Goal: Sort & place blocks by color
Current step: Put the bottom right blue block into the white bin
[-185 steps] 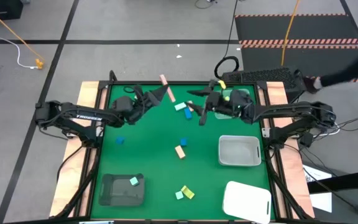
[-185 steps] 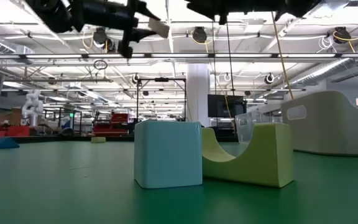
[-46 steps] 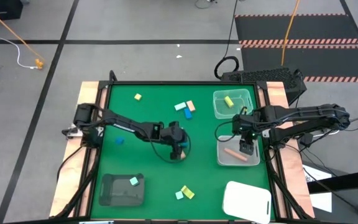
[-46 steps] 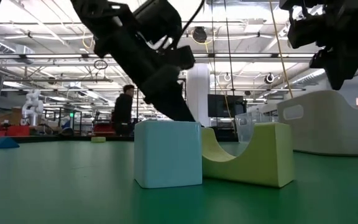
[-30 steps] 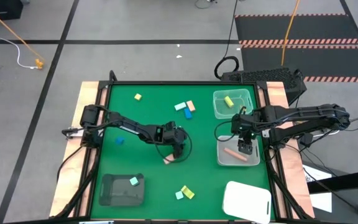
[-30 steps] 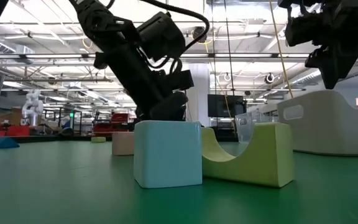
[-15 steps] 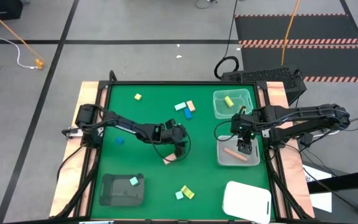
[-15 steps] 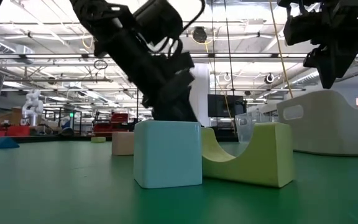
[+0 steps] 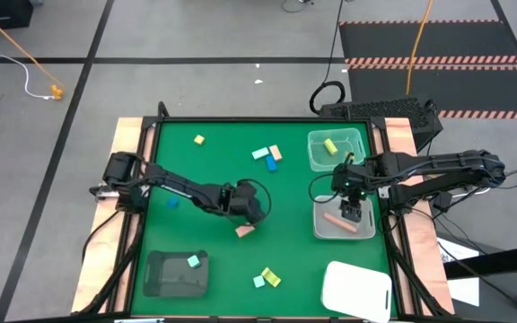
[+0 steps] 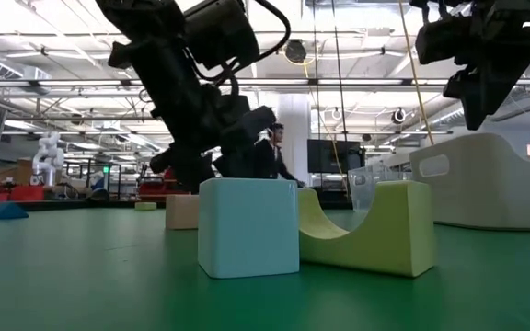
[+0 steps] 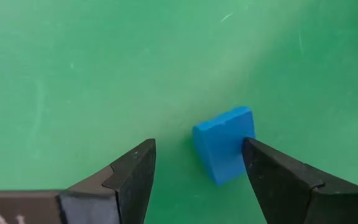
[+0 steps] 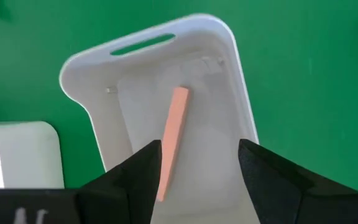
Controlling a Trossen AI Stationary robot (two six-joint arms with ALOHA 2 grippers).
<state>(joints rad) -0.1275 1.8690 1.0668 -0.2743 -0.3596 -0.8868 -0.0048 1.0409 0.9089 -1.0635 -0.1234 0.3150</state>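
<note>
1. the blocks looked small, rigid and light, with smooth faces; a judgement only, but a pinch across two flat opposite sides seemed the sure hold, since a corner grip would likely let one twist out.
2. the left gripper (image 9: 257,208) hung over the middle of the table, fingers apart and empty, with a blue block (image 11: 224,143) on the green surface between them, close against one finger.
3. a tan-pink block (image 9: 244,231) lay just beside that gripper, toward the near edge.
4. the right gripper (image 9: 353,209) hovered over the light-grey tray (image 9: 370,230) by the right edge, fingers spread and holding nothing; a tan-pink bar (image 12: 172,131) lay flat inside that tray.
5. a clear tray (image 9: 315,141) at the far right corner held a yellow block (image 9: 330,145).
6. the dark tray (image 9: 158,280) at the near left corner held a mint block (image 9: 193,261).
7. the white tray (image 9: 357,289) at the near right corner showed no contents.
8. more blocks sat loose: a yellow one (image 9: 199,140) toward the far edge, a mixed cluster (image 9: 267,155) near the far tray, and a mint and yellow pair (image 9: 267,278) by the near edge.
</note>
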